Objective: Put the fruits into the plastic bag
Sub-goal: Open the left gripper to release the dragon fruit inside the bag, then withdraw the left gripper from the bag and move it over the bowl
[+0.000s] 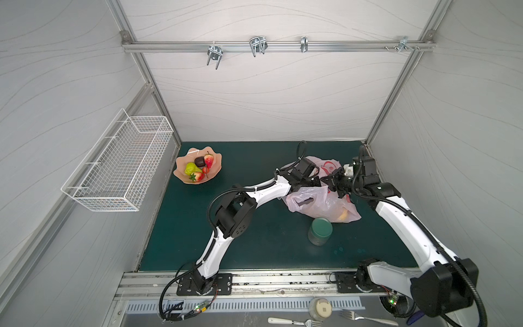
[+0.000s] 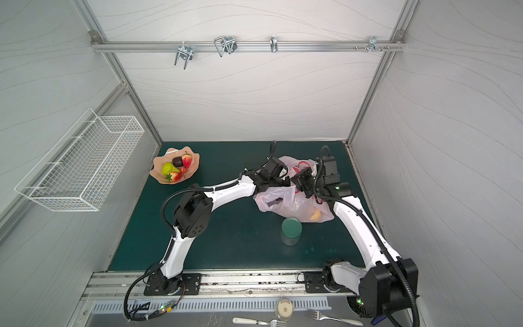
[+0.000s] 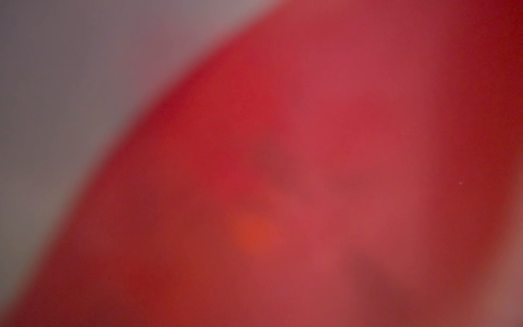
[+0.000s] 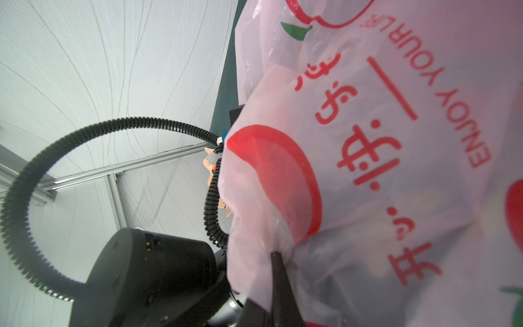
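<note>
**Bag pinched near the tabletop's right edge**

The plastic bag (image 1: 322, 205) lies crumpled, its long axis running rear to front and its handle cut-out facing left. The right hand (image 1: 335, 185) is clamped on its film. I cannot tell whether the left hand (image 1: 317, 181), beside it, is open or closed. Fruits (image 1: 198, 168) fill the scalloped dish (image 1: 180, 171) at the rear left corner.

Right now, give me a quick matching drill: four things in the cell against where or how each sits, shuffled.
Things:
1. plastic bag
2. green-lidded jar
3. scalloped dish
4. wire basket

Place or state:
A. hangs on the left wall
B. pinched by the shut right gripper
C. holds fruits
D. stands upright just in front of the bag

Pairs: 1-B, 2-D, 3-C, 4-A
</note>
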Controlling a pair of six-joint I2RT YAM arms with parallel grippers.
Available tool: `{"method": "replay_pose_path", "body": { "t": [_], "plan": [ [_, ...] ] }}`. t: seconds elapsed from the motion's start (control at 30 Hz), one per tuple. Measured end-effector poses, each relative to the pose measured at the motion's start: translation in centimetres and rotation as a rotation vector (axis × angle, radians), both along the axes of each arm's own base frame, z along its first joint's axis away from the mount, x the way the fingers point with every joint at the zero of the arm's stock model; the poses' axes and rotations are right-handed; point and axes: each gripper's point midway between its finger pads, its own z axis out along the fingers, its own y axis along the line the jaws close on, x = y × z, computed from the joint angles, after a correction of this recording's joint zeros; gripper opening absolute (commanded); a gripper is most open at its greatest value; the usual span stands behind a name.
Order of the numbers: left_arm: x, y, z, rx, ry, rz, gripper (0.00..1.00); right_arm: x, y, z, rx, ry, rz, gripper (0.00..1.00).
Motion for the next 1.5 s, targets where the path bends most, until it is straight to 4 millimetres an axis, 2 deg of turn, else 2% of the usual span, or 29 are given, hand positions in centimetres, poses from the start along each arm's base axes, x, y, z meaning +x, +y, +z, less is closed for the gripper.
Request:
{"method": "replay_pose_path", "body": {
  "t": [0.43,0.63,0.9,1.1,1.3,1.4,1.5],
  "plan": [
    [0.6,0.9,0.4,-0.014,0.011,-0.006,0.99,-0.2,-0.4,0.3,0.009,-0.008,-0.008,0.00],
    [0.8,3.6,0.5,0.037,0.008,-0.008,0.99,-0.2,-0.7,0.6,0.010,-0.016,-0.016,0.00],
    [0.6,7.5,2.4,0.128,-0.049,-0.035,0.99,-0.2,-0.9,0.5,0.007,-0.014,-0.022,0.00],
    [-0.4,11.1,2.7,0.257,-0.083,-0.066,0.98,-0.2,-1.0,0.5,0.006,-0.013,-0.023,0.00],
    [-1.2,15.8,3.4,0.396,-0.115,-0.076,0.98,-0.2,-1.0,0.5,0.006,-0.013,-0.023,0.00],
    [-1.2,19.5,4.8,0.436,-0.135,-0.034,0.99,-0.2,-1.0,0.5,0.005,-0.014,-0.025,0.00],
    [-0.2,23.8,6.7,0.467,-0.167,0.047,0.99,-0.2,-1.0,0.5,0.005,-0.014,-0.027,0.00]
  ]
}}
